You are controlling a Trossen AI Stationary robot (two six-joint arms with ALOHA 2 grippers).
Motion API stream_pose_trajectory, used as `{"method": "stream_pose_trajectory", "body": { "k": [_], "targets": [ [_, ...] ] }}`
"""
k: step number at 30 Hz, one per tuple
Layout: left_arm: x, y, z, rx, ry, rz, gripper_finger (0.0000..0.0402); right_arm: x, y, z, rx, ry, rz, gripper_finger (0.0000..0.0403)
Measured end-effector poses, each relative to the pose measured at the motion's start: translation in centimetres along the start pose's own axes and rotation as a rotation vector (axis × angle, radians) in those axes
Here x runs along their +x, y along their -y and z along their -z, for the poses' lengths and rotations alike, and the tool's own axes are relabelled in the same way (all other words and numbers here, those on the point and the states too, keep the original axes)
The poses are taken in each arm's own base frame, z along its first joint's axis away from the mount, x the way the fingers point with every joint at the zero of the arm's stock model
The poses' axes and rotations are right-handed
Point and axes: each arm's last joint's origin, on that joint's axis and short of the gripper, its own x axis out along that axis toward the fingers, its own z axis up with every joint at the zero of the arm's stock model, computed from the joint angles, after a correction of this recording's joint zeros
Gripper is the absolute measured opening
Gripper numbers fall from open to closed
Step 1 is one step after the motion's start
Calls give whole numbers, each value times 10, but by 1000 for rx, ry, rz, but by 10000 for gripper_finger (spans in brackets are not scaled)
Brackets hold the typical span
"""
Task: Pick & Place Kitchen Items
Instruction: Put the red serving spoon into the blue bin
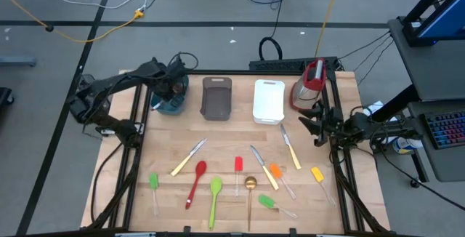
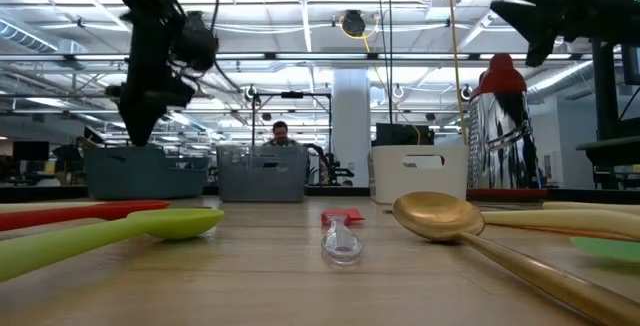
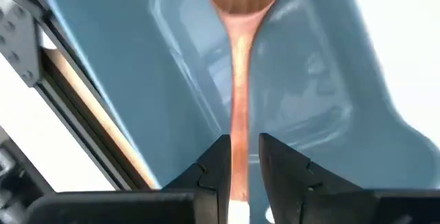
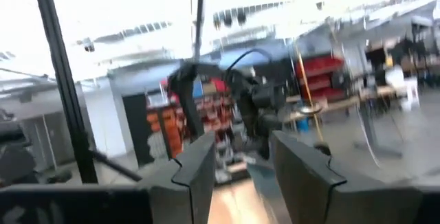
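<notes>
Near edge of the tabletop (image 1: pixel 167 146): utensils not yet placed, among them the gold spoon (image 1: pixel 250 184) and green silicone spoon (image 1: pixel 216 187). Far left corner: the left end effector (image 3: pixel 240 159), fingers narrowly parted about the wooden spoon (image 3: pixel 242 4) handle, hangs over the teal tub (image 3: pixel 124 66); release appears in hand. Next, the arm lifts clear. The right end effector (image 4: pixel 240 159) waits empty, moderately open, at the right edge.

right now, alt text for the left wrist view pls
A wooden spoon lies in the teal tub, its handle between the left gripper's two dark fingers. The tub fills most of the picture, with the table frame along one side.
</notes>
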Motion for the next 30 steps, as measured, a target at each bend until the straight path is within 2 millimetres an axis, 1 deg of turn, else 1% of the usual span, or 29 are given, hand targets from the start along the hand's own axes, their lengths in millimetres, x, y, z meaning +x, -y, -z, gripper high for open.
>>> {"method": "stream_pose_trajectory", "body": {
  "k": [4,8,12,15,20,24,30],
  "targets": [
    [-29,5,18,-2,138,39,81,2,-1,-1,15,17,-3,137],
    [-55,16,40,-23,265,105,81,7,-2,0,42,18,-3,146],
    [-74,32,64,-2,345,216,81,13,-4,0,99,51,-15,153],
    [-84,49,78,32,393,303,81,17,-6,1,139,60,-50,155],
    [-94,83,100,112,416,423,81,22,-12,8,198,19,-103,154],
    [-95,114,121,186,403,474,81,25,-17,16,225,-30,-124,153],
    [-84,162,156,197,385,444,81,27,-24,24,247,-64,-157,151]
  ]
}}
